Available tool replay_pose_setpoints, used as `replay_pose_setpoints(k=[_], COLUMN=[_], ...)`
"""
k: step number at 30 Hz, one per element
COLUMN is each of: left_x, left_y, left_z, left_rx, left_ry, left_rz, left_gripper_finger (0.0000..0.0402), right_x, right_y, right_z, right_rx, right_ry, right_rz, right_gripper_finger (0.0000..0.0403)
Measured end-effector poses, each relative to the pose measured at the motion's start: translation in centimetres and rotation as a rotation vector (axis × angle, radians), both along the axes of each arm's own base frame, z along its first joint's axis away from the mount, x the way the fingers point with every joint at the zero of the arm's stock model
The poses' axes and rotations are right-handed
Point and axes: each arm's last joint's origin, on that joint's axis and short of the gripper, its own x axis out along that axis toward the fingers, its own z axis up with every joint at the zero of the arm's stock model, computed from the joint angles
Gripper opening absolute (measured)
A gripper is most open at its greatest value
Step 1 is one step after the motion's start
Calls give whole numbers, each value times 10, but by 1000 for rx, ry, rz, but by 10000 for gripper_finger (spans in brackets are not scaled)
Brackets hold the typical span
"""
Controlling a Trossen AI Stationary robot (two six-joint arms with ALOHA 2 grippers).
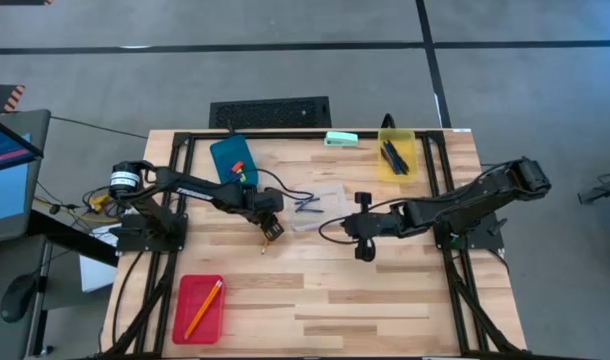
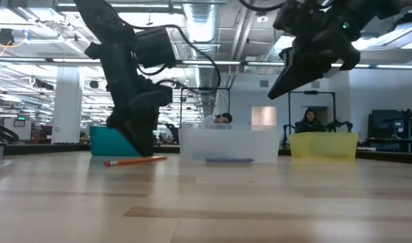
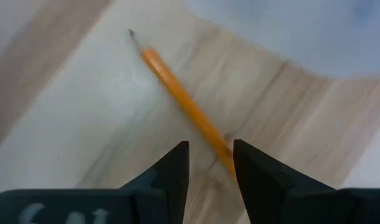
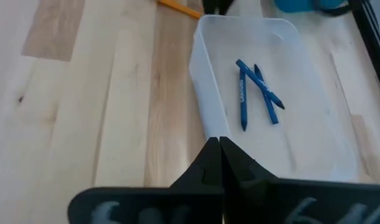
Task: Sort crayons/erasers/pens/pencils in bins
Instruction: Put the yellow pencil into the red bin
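Thin orange pencil [image 3: 184, 102]: rear end hidden behind left gripper's dark fingers [image 3: 174, 168]; blue bin's [image 1: 228, 155] contents too small to identify.

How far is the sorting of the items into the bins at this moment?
Done: one pencil lies in the red bin, blue sticks in the clear bin and yellow bin. In hand: the left gripper, jaws open, is at the loose pencil on the table. Left: moving that pencil. The right gripper waits shut.

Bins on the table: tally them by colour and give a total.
Red rectangular plastic bin: 1
Blue rectangular plastic bin: 1
Translucent yellow plastic bin: 1
Clear plastic bin: 1
Total: 4
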Motion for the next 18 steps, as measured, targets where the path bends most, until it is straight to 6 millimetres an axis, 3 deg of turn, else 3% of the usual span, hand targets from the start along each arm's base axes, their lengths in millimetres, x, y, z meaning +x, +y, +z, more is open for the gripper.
replay_pose_setpoints(k=[6,12,18], left_x=[4,-1,-14], left_y=[-1,-1,-8], left_z=[-14,-9,-6], left_rx=[-27,13,30], left_ry=[32,73,214], left_rz=[-4,-83,-258], left_gripper_finger=[116,114,81], right_x=[0,0,0], right_y=[2,1,2], right_z=[-2,-3,-2], right_rx=[-19,-23,-25], right_ry=[6,12,10], right_rz=[-11,-10,-7], right_gripper_finger=[1,1,1])
